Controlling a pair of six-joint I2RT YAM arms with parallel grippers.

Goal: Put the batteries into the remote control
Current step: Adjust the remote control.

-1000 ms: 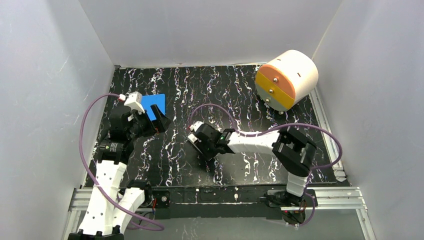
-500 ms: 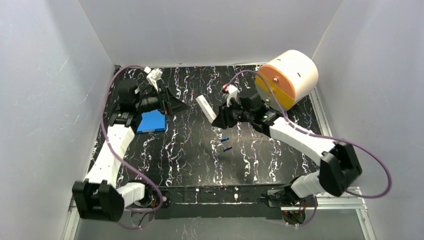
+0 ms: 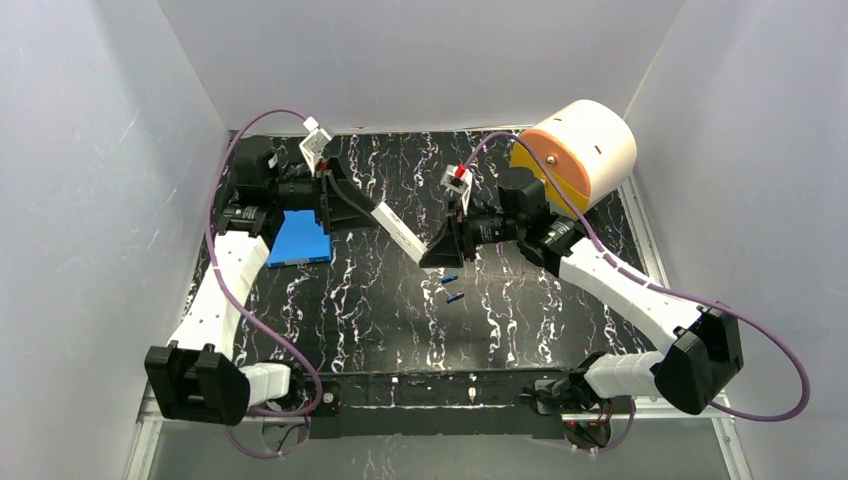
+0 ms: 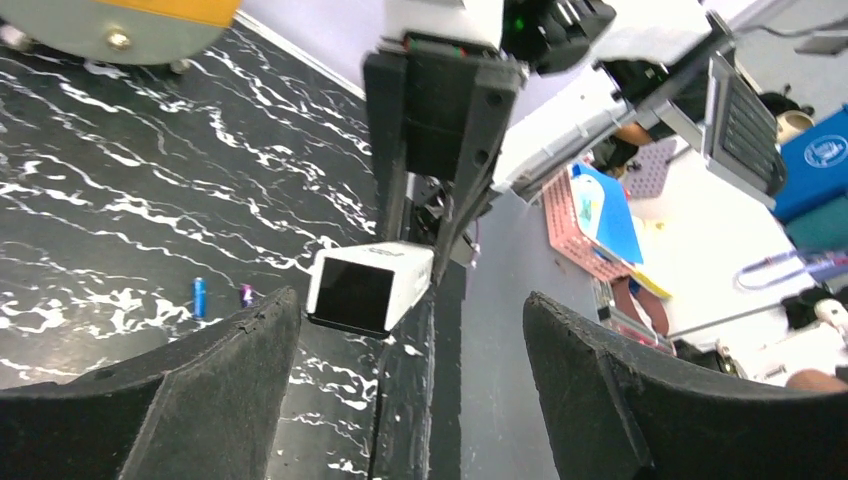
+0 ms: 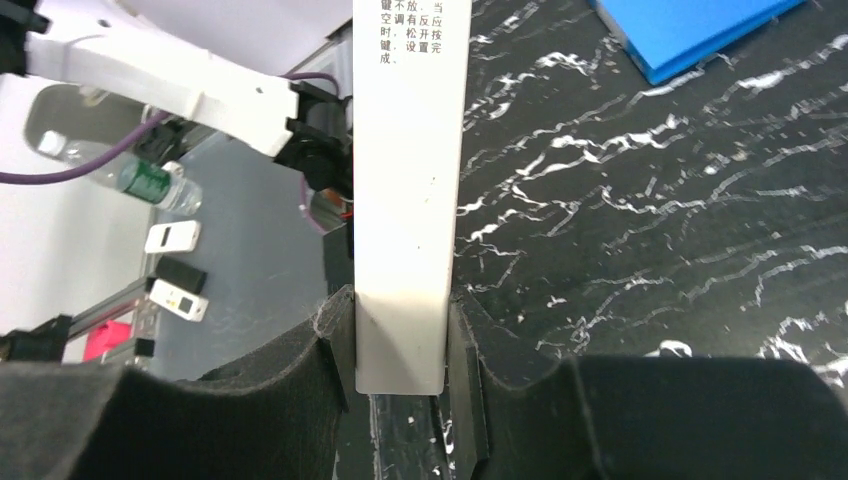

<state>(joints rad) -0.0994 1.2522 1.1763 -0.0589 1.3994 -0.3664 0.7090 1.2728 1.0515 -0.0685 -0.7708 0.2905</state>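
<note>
Right hand [image 3: 437, 252], remote [image 3: 398, 228] near 2 batteries [image 3: 450, 278]

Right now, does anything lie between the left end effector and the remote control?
No. The left wrist view shows the remote control end-on between the left end effector's open fingers, nothing in the gaps.

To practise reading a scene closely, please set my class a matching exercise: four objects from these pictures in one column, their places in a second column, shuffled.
Column A:
1. slim white plastic remote control
2. two small blue cylindrical batteries
3. flat blue rectangular pad
4. cream-and-orange drum

Column B:
a. far right corner
b. loose on the black table, centre
c. clamped in the right fingers
d. on the table's left side

Pairs: 1-c; 2-b; 3-d; 4-a
</note>
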